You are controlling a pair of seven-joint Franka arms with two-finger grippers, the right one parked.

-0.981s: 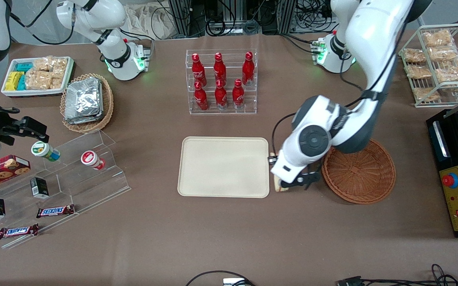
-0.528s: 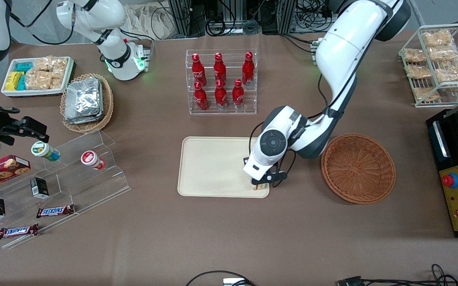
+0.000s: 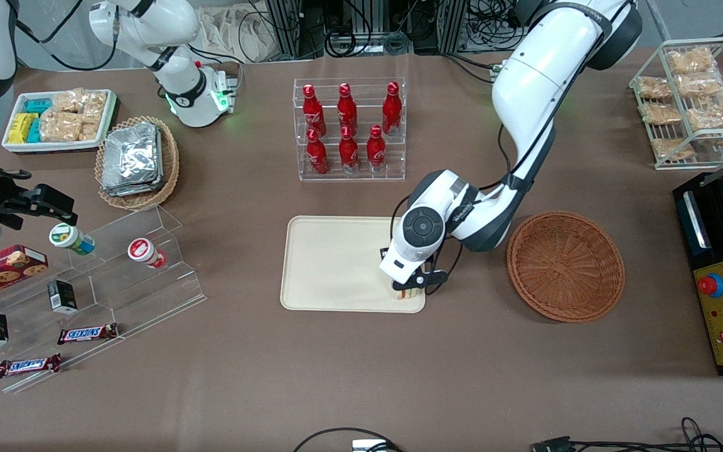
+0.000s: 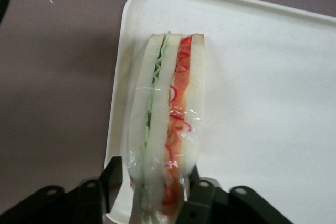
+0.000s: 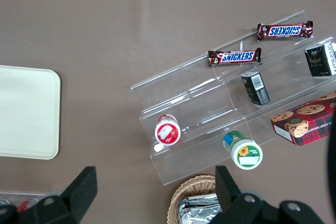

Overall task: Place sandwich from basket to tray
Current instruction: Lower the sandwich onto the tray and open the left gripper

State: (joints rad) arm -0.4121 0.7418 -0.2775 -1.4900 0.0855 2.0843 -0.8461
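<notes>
My pincer [image 3: 409,290]: I hang over the tray's corner nearest the front camera, on the basket's side, my fingers [image 4: 202,195] clenched on the sandwich.
Sandwich [image 4: 167,124]: wrapped wedge, gripped at one end between my pads, red and green filling edge facing my wrist camera, above the tray's rim.
Tray [image 3: 336,263]: cream, flat on the brown table.
Basket [image 3: 566,266]: beside the tray, toward my arm's end; nothing in it.

Front view: high, looks steeply down over whole tabletop [image 3: 349,376], wide and distant. Left wrist view: close, faces down past gripper [image 4: 157,195] onto tray [image 4: 273,103] corner. Right wrist view: mid-height, faces down. All three share tray [image 3: 330,263] [image 5: 26,114].
</notes>
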